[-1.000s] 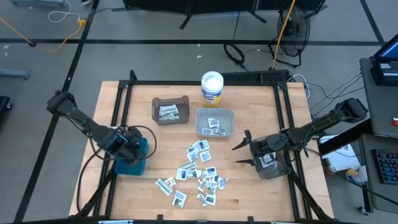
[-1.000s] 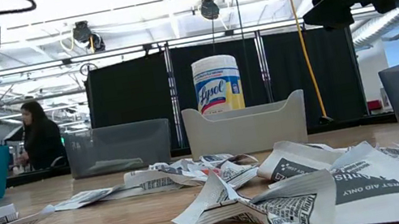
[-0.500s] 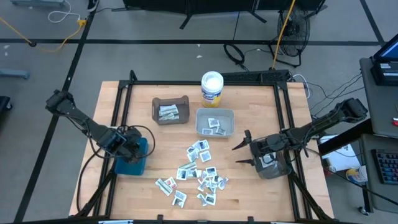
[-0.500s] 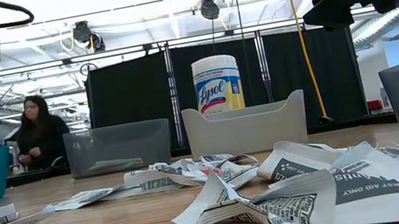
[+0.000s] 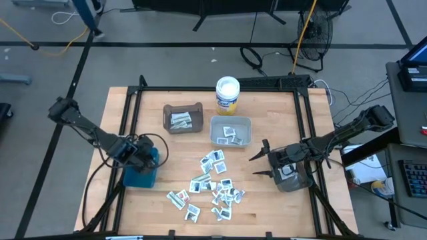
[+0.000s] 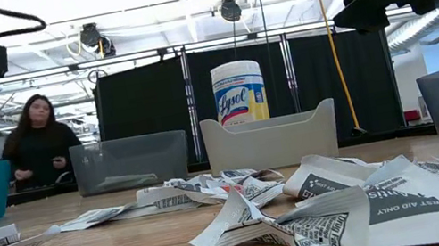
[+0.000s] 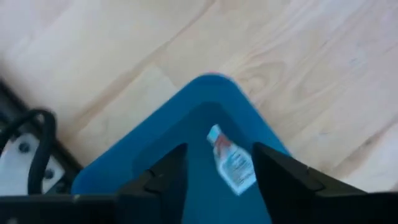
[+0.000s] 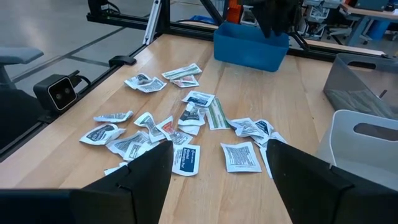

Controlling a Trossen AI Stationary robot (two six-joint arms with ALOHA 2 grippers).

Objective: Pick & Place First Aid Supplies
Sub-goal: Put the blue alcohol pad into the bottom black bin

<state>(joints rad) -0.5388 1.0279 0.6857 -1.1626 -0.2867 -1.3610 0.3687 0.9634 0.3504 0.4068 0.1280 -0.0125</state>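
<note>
Left gripper (image 7: 214,168) over the blue bin (image 5: 141,175), jaws apart, a packet (image 7: 231,163) loose between them.
I see the packet pile (image 5: 212,183) right of that bin; past it the right gripper (image 5: 261,163), spread wide, empty.

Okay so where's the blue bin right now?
The blue bin sits near the table's left edge in the high view, directly under the left gripper, left of the scattered packets.
</note>
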